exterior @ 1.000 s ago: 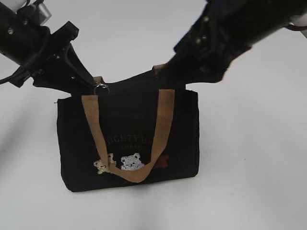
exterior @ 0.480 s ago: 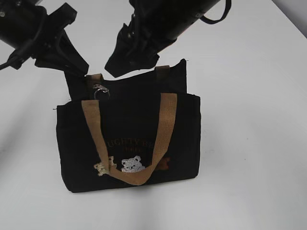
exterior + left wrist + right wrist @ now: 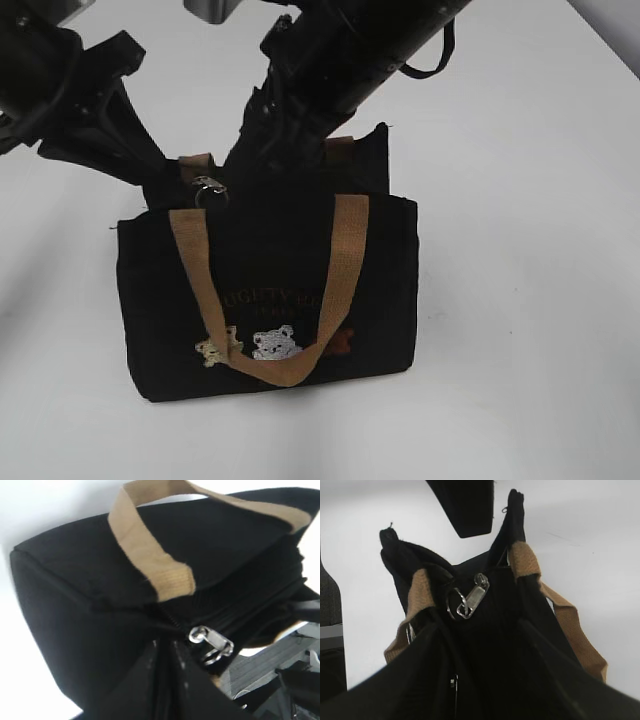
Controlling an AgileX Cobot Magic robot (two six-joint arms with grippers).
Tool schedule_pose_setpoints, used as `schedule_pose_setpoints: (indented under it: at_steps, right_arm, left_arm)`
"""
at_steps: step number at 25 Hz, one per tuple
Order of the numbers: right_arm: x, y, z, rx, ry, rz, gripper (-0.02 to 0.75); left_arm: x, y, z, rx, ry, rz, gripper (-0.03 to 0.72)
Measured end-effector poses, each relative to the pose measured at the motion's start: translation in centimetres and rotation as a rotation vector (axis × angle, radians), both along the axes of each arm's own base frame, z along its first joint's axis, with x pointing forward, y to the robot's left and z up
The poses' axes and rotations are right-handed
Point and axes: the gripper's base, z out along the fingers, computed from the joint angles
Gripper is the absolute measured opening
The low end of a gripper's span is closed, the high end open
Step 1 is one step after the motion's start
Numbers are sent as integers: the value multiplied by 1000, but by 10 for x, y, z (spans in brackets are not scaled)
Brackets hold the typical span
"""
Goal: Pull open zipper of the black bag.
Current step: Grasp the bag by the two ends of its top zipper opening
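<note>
White tabletop (image 3: pixel 540 300) lies bare around everything. Right gripper (image 3: pixel 262 165), fingers parted, presses into the top of the black bag (image 3: pixel 270 290) beside the zipper (image 3: pixel 208 188) pull; left gripper (image 3: pixel 150 165), grip unclear, meets the bag's left edge.

Bright, even light overexposes the white table (image 3: pixel 520 300); wrist views are softly blurred.

We see both arms angled downward and converging near the scene's middle; left claw (image 3: pixel 165 170) low at left, fingers nearly together, whether it grips anything unclear; right claw (image 3: pixel 262 165) reaching across, fingers parted, closing on the black bag's top edge.
</note>
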Motion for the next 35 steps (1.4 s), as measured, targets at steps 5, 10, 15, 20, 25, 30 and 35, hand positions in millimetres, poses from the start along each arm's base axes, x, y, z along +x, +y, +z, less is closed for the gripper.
schedule_pose_setpoints:
  at_steps: [5, 10, 15, 20, 25, 30, 35]
  right_arm:
    - [0, 0, 0, 1, 0, 1, 374]
    - [0, 0, 0, 1, 0, 1, 373]
    - [0, 0, 0, 1, -1, 1, 372]
    - [-5, 6, 0, -5, -23, 44, 372]
    - [-12, 15, 0, -22, -69, 107, 372]
    - [-4, 15, 0, -33, -155, 75, 372]
    - [-1, 16, -9, -67, -152, 85, 372]
  left_arm:
    - [4, -3, -1, 1, -5, 77, 430]
    - [10, -20, -21, 14, 40, 60, 442]
    - [14, -24, -25, 12, 27, 70, 221]
    - [14, -24, -26, 19, 8, 45, -1]
    - [13, -24, -23, 6, -4, 32, -8]
    - [8, -23, -11, -4, -32, 24, -8]
    - [5, -23, -7, -8, -43, 21, -8]
